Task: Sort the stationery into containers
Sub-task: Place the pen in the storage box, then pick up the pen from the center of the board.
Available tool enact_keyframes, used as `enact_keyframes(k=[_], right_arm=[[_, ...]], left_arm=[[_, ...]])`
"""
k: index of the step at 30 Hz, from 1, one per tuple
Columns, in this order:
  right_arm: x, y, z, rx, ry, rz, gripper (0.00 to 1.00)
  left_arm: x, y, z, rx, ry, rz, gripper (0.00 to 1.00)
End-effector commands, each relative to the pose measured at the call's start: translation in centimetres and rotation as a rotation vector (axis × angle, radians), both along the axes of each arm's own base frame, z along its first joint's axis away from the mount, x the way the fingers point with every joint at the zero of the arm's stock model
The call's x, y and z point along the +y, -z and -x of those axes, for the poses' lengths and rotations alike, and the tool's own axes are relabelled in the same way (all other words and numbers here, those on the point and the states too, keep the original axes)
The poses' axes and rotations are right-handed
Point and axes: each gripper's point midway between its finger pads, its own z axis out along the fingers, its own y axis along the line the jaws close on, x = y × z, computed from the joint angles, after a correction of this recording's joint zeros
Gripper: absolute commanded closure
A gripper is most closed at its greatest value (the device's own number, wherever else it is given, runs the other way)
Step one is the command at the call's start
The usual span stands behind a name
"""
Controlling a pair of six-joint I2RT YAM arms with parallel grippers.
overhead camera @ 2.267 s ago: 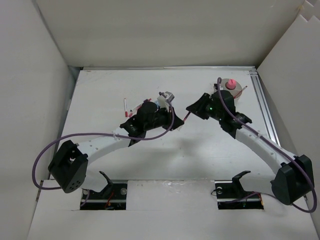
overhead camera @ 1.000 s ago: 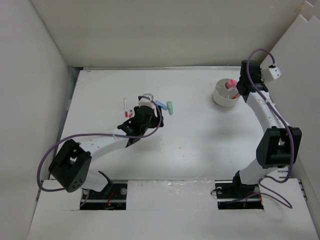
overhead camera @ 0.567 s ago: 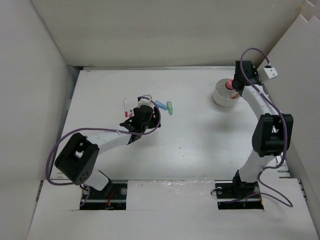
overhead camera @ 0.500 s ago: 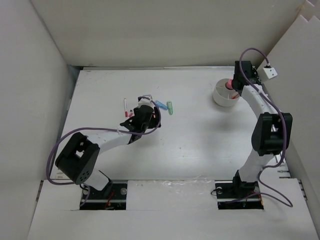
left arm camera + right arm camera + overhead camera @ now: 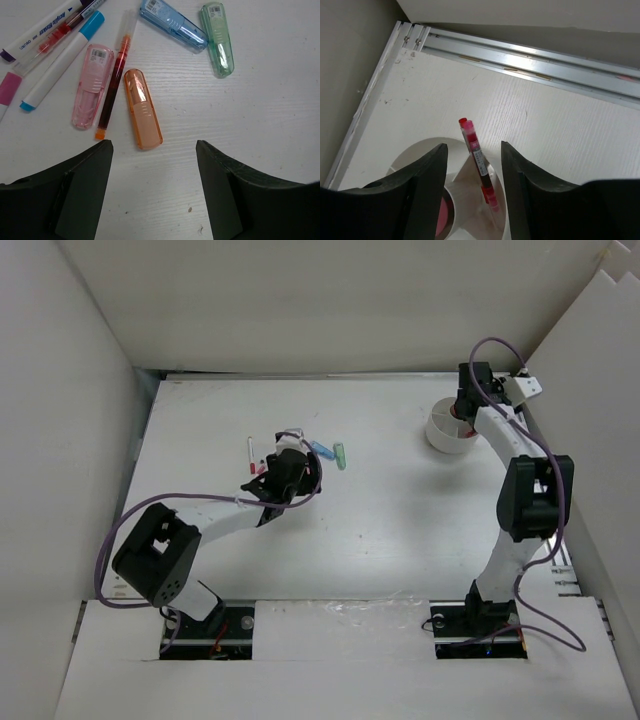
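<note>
Now - red pen [image 5: 476,157] leans in the white cup [image 5: 415,152], between my right jaws.
My right gripper [image 5: 473,145] is half open, gripping nothing; my left gripper [image 5: 154,143] gapes empty - orange case [image 5: 142,107] just ahead.

A pen [image 5: 478,160] stands in the cup [image 5: 439,437] at the far right of the table [image 5: 400,525], well apart from the loose stationery [image 5: 143,116] lying left of centre.

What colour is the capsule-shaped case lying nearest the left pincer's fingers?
Translucent orange. The case shows best in the left wrist view.
</note>
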Motion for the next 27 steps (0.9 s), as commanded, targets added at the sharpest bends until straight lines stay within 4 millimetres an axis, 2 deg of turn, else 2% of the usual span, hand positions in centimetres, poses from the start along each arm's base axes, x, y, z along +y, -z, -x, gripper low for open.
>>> enact_keyframes(k=[1,2,4,5,7,8,9,10,11,12,13,14,15,16,18,21,22,23,25,26,27], right_arm=[[1.0,-3.9,-0.2,-0.113,-0.033,-0.038,0.47],[1.1,-5.2,0.2,-0.14,-0.04,-0.045,0.43],[1.7,-6.3,0.4,-0.183,-0.071,-0.072,0.39],[1.9,-7.5,1.2,-0.22,-0.083,-0.081,0.38],[3.5,-8.4,1.8,-0.251,-0.141,-0.112,0.38],[4.1,-7.8,2.3,-0.25,-0.161,-0.122,0.38],[4.7,-9.4,3.3,-0.293,-0.183,-0.13,0.38],[5.3,-9.4,3.9,-0.294,-0.204,-0.138,0.43],[6.9,-9.5,4.1,-0.314,-0.25,-0.163,0.51],[7.8,-9.5,5.1,-0.336,-0.281,-0.176,0.76],[8.6,-9.3,5.5,-0.341,-0.312,-0.19,0.87],[10.5,-9.1,5.8,-0.343,-0.377,-0.222,0.95],[11.4,-7.9,6.3,-0.332,-0.409,-0.237,1.0],[12.2,-8.4,6.9,-0.35,-0.44,-0.25,1.0],[14.6,-7.5,7.8,-0.345,-0.52,-0.284,1.0],[16.3,-6.4,8.6,-0.32,-0.58,-0.286,1.0],[16.4,-6.1,8.9,-0.32,-0.592,-0.294,1.0],[17.0,-6.1,9.0,-0.312,-0.611,-0.29,0.96],[17.6,-5.5,9.2,-0.293,-0.635,-0.29,0.92],[18.3,-5.5,9.3,-0.29,-0.656,-0.298,0.87],[18.3,-5.2,9.2,-0.28,-0.656,-0.298,0.84]], left_arm=[[-0.1,-2.2,-1.2,-0.054,-0.026,0.006,0.36],[0.1,-2.2,-1.3,-0.059,-0.038,0.0,0.36],[0.5,-2.4,-1.4,-0.057,-0.054,-0.016,0.37],[0.7,-2.4,-1.5,-0.061,-0.064,-0.021,0.37],[1.1,-1.9,-1.9,-0.043,-0.087,-0.037,0.43],[1.5,-1.6,-2.1,-0.036,-0.096,-0.043,0.46],[1.5,-1.5,-2.1,-0.036,-0.096,-0.043,0.49],[2.0,-0.9,-2.2,-0.018,-0.108,-0.058,0.53],[2.0,-0.4,-2.1,-0.009,-0.108,-0.065,0.6],[2.4,-0.4,-2.3,-0.009,-0.118,-0.065,0.63],[2.7,0.3,-2.4,0.005,-0.12,-0.067,0.65],[2.3,0.8,-2.2,0.026,-0.097,-0.06,0.67],[2.6,0.9,-2.3,0.029,-0.096,-0.062,0.71],[3.0,1.4,-2.5,0.04,-0.105,-0.07,0.72],[3.2,2.2,-2.2,0.073,-0.097,-0.076,0.73],[3.3,3.1,-2.1,0.089,-0.091,-0.096,0.73],[3.1,2.7,-2.3,0.082,-0.091,-0.091,0.73],[3.2,3.3,-2.2,0.093,-0.091,-0.098,0.71],[2.5,2.9,-2.8,0.089,-0.069,-0.089,0.71],[2.5,3.5,-2.7,0.101,-0.069,-0.098,0.71],[2.3,3.0,-3.0,0.095,-0.069,-0.094,0.71]])
